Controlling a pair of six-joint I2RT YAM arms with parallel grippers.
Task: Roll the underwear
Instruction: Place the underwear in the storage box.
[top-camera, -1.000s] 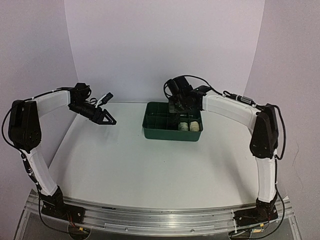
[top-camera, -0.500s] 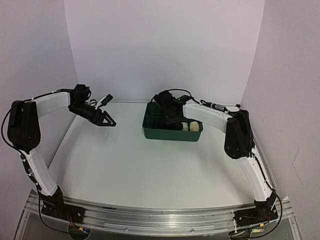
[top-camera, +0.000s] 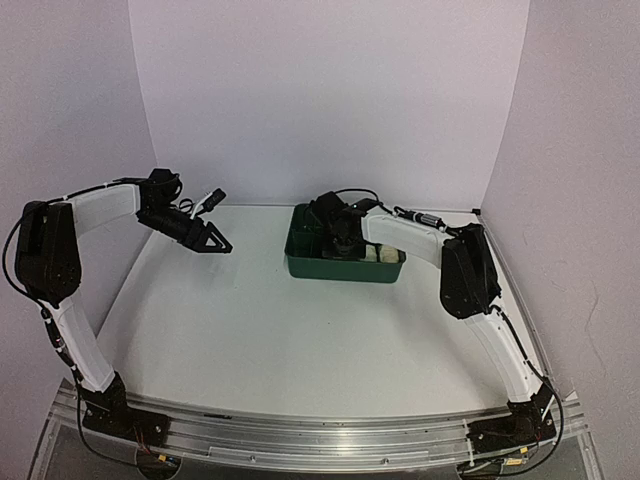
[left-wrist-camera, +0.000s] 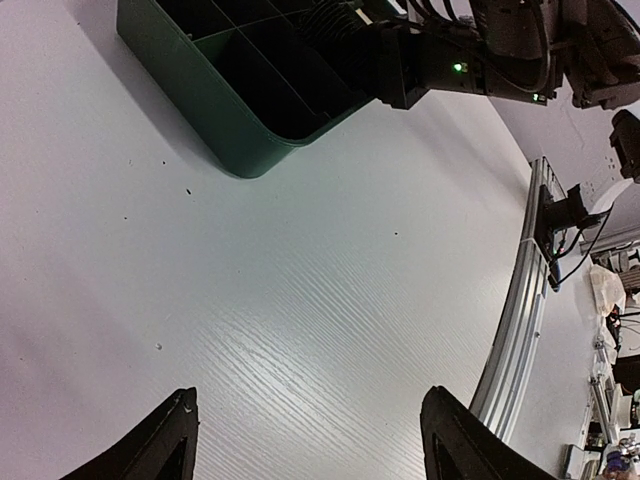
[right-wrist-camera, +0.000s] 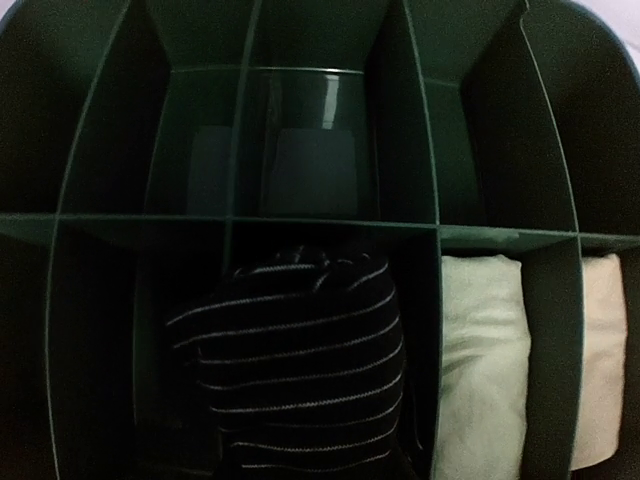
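On the surface (top-camera: 250, 330), the green tray (top-camera: 330, 268) sits toward 12 o'clock. The right end effector (top-camera: 340, 240) hangs over it, and I cannot tell its grip. The left end effector (left-wrist-camera: 310, 430), at the tray's 9 o'clock, gapes empty. In the tray beneath the right one lies the dark striped roll (right-wrist-camera: 300, 370), axis 12-to-6, with the cream roll (right-wrist-camera: 480, 360) at its 3 o'clock.

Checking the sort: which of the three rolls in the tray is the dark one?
The striped black roll, right beside the white roll, with the cream roll beyond that; those two are pale and plain.
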